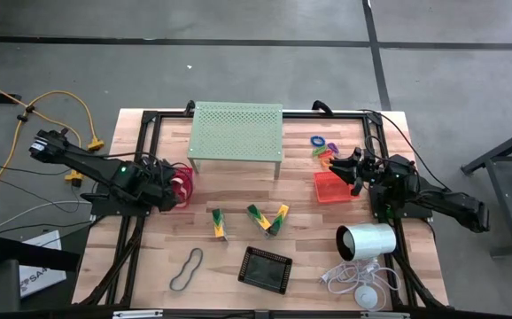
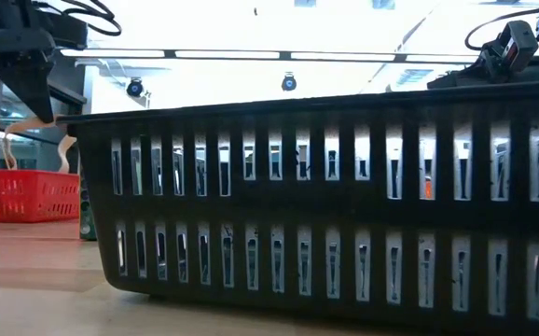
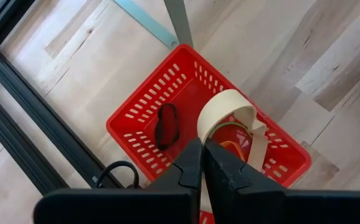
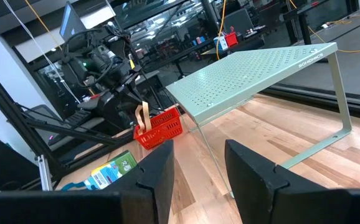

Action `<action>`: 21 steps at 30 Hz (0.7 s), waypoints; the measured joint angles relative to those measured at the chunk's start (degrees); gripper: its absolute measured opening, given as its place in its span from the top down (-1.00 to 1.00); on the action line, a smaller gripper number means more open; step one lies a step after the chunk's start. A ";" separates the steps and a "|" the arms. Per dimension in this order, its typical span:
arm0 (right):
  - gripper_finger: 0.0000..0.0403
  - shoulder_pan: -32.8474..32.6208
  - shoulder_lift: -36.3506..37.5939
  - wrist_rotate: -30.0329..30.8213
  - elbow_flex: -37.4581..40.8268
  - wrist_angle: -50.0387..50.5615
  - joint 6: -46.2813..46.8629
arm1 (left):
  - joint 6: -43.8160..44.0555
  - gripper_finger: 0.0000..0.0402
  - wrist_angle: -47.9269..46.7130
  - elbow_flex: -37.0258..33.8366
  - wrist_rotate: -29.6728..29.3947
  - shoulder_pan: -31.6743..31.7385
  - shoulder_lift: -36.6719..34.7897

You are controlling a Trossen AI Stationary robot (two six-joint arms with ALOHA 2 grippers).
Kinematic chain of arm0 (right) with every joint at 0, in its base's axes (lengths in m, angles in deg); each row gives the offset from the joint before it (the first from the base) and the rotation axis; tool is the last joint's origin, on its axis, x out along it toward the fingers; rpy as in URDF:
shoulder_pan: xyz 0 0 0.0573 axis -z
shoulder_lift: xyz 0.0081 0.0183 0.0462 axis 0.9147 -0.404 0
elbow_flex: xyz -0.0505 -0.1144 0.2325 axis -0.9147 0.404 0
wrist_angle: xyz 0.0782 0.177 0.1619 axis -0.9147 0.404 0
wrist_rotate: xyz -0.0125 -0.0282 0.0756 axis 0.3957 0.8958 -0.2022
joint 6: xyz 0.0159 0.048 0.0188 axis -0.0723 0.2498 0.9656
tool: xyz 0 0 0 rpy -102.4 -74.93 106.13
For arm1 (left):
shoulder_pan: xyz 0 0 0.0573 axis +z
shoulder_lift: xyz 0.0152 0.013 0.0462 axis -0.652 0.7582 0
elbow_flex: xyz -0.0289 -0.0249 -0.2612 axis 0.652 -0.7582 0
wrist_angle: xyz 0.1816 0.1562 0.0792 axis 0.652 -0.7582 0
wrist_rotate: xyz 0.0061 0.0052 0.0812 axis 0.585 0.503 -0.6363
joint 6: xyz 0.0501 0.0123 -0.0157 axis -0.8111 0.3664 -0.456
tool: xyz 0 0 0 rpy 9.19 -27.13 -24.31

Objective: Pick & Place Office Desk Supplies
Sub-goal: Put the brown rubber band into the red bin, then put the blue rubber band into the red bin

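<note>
My left gripper (image 3: 203,149) hangs over a red mesh tray (image 3: 142,118) at the table's left, shut on a wide cream band (image 3: 227,109). A dark loop (image 3: 166,124) and green and orange bands (image 3: 230,134) lie in that tray. My right gripper (image 4: 198,180) stands open and holds nothing, level above an orange tray (image 1: 331,188) at the right. On the boards lie three yellow-and-green boxes (image 1: 256,217), a rubber-band loop (image 1: 187,268) and a black mesh tray (image 1: 265,268). Coloured rings (image 1: 320,143) lie by the stand's right end. My left gripper pinches the cream band's upper part (image 3: 212,134) between its two fingertips, slanting down from above. The band hangs below the fingers as an open loop with a loose tail (image 3: 258,146). Its lower end reaches down into the red tray (image 2: 64,159).
A pale green perforated stand (image 1: 236,133) stands at the middle of the far side. A white cylinder (image 1: 367,241) with a white cable (image 1: 358,282) lies at the near right. Black frame rails (image 1: 141,159) run along the table's edges. In the low view the black tray (image 2: 325,205) blocks most of the table.
</note>
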 joint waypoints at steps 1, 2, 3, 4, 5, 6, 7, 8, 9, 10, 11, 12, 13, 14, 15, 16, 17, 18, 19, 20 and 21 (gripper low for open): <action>0.35 0.01 0.00 0.00 0.00 0.01 0.01 | 0.00 0.93 0.00 0.00 0.02 0.00 0.00; 0.35 0.00 -0.01 0.00 0.00 0.01 0.02 | 0.00 0.90 -0.02 0.00 0.02 0.00 0.00; 0.35 0.02 -0.02 0.00 -0.02 0.01 0.00 | 0.00 0.88 -0.02 0.00 0.02 0.00 0.00; 0.35 0.02 0.00 0.00 0.00 0.01 0.00 | -0.01 0.85 -0.02 0.00 0.02 0.00 0.00; 0.35 0.00 -0.02 0.00 0.00 0.01 0.00 | -0.01 0.82 -0.02 0.00 0.02 0.00 0.00; 0.35 0.00 -0.01 0.00 0.00 0.01 0.00 | 0.00 0.78 -0.01 0.00 0.04 0.00 0.00; 0.35 0.00 0.00 0.00 0.00 0.01 0.02 | -0.01 0.75 -0.02 0.00 0.04 0.00 0.00; 0.35 0.00 0.00 0.00 0.00 0.00 0.00 | -0.02 0.72 -0.02 0.00 0.04 0.00 0.00; 0.35 0.00 0.00 0.00 -0.01 0.00 0.02 | -0.02 0.69 -0.02 0.00 0.04 0.00 0.00; 0.35 0.00 0.00 0.00 0.00 0.01 0.00 | -0.02 0.66 -0.02 0.00 0.05 0.00 0.00; 0.35 0.00 -0.01 0.00 0.00 0.00 0.00 | -0.02 0.64 -0.02 0.00 0.06 0.00 0.00; 0.35 0.00 0.00 0.00 0.00 0.01 0.00 | -0.02 0.62 -0.02 0.00 0.06 0.00 0.00; 0.35 0.00 -0.02 0.00 0.00 0.01 0.00 | -0.02 0.61 -0.02 0.00 0.06 0.00 0.00; 0.35 0.00 -0.01 0.00 0.00 0.01 0.02 | -0.02 0.60 -0.02 0.00 0.06 0.00 0.00; 0.35 0.02 0.00 0.00 -0.02 -0.01 0.02 | -0.02 0.59 -0.02 0.00 0.06 0.00 0.00; 0.35 0.02 0.00 0.00 0.00 0.01 0.00 | -0.02 0.59 -0.02 0.00 0.06 0.00 0.00; 0.35 0.00 0.00 0.00 0.00 0.01 0.02 | -0.02 0.59 -0.02 0.00 0.06 0.00 0.00; 0.35 0.00 -0.01 0.00 0.00 0.01 0.01 | -0.02 0.59 -0.02 0.00 0.07 0.00 0.00; 0.35 0.01 -0.02 0.00 0.00 0.01 0.00 | -0.02 0.59 -0.02 0.00 0.08 0.00 0.00; 0.35 0.02 0.00 0.00 -0.02 0.01 0.00 | -0.02 0.59 -0.02 0.00 0.08 0.00 0.00; 0.35 0.00 -0.01 0.00 -0.01 0.01 0.01 | -0.02 0.59 -0.02 0.00 0.08 0.00 0.00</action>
